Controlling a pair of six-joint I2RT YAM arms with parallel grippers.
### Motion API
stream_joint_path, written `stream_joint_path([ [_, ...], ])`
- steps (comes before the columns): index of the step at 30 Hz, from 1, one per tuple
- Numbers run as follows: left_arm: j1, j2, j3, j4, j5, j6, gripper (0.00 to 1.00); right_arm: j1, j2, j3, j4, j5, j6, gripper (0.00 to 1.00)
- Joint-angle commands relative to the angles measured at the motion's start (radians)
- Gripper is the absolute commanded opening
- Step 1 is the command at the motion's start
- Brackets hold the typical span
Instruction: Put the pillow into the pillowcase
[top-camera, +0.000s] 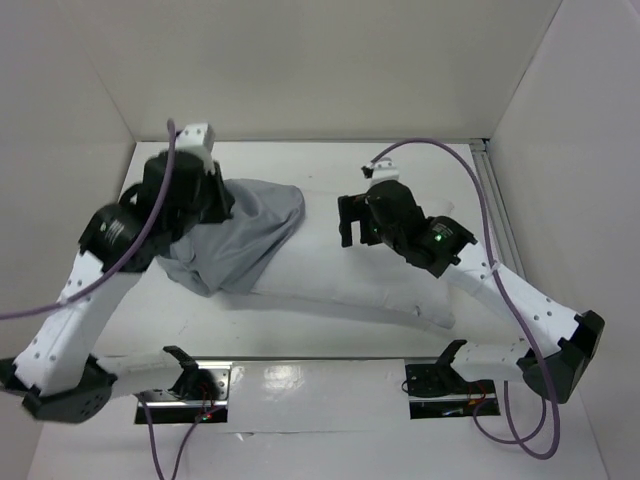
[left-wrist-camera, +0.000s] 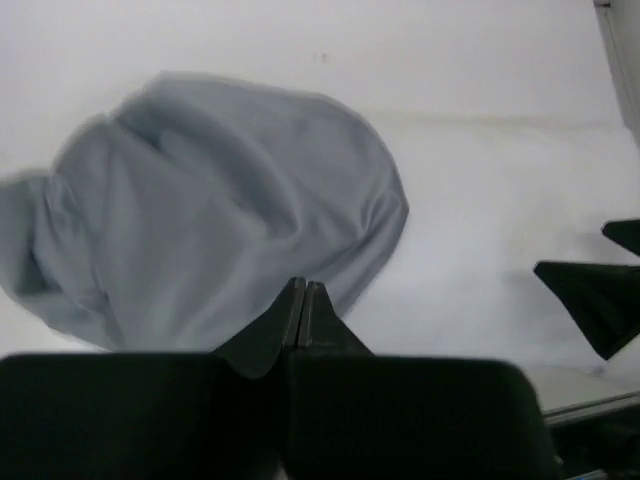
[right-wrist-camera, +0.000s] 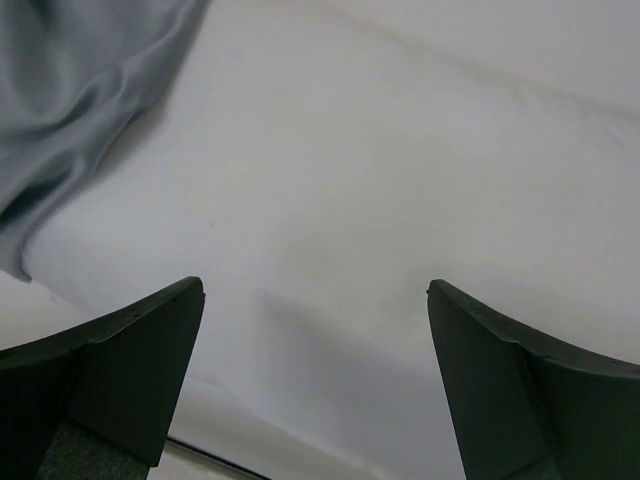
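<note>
The white pillow lies lengthwise across the table. Its left end is covered by the wrinkled grey pillowcase, bunched into a rounded hump. My left gripper hovers at the pillowcase's upper left edge. In the left wrist view its jaws are shut tip to tip, with no cloth seen between them, in front of the pillowcase and pillow. My right gripper stands open above the pillow's bare middle. In the right wrist view the gripper has only pillow between its fingers, with the pillowcase at upper left.
White walls close in the table at the back and both sides. A metal rail runs along the right edge. The right arm's purple cable loops over the back right. The right gripper's fingers show at the right of the left wrist view.
</note>
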Motion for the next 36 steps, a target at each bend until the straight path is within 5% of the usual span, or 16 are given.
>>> stream_joint_path([
  [1,-0.075,-0.127,-0.292,-0.016,-0.105,-0.186,0.0,0.099,0.011,0.042,-0.045,0.102,-0.122,1.0],
  [7,-0.199,-0.258,-0.682,-0.005,-0.101,-0.43,0.03,0.149,0.058,0.042,-0.045,0.16,-0.122,1.0],
  [8,-0.221,-0.279,-0.713,0.028,-0.102,-0.465,0.22,0.149,0.058,0.042,-0.045,0.16,-0.122,1.0],
  [10,-0.221,-0.302,-0.806,0.056,-0.126,-0.487,0.41,0.149,0.058,0.031,-0.045,0.15,-0.122,1.0],
  [11,-0.221,-0.32,-0.832,0.09,-0.126,-0.487,0.59,0.149,0.067,0.031,-0.045,0.14,-0.122,1.0],
  [15,-0.221,-0.336,-0.963,0.154,-0.131,-0.487,0.74,0.149,0.11,0.031,-0.094,0.122,-0.122,1.0],
  [25,-0.212,-0.192,-1.029,0.266,-0.269,-0.544,0.68,0.149,0.114,0.065,-0.224,0.133,-0.088,1.0],
  [31,-0.141,-0.118,-1.01,0.291,-0.284,-0.535,0.63,0.135,0.078,-0.003,-0.347,0.133,0.076,1.0],
  [32,-0.141,-0.118,-1.01,0.3,-0.284,-0.51,0.57,0.124,0.078,-0.035,-0.373,0.133,0.134,1.0],
  [33,-0.132,-0.109,-1.01,0.3,-0.284,-0.51,0.39,0.112,0.063,-0.052,-0.373,0.133,0.163,1.0],
  [36,-0.132,-0.109,-0.985,0.311,-0.257,-0.486,0.08,0.083,0.011,-0.13,-0.384,0.107,0.273,1.0],
])
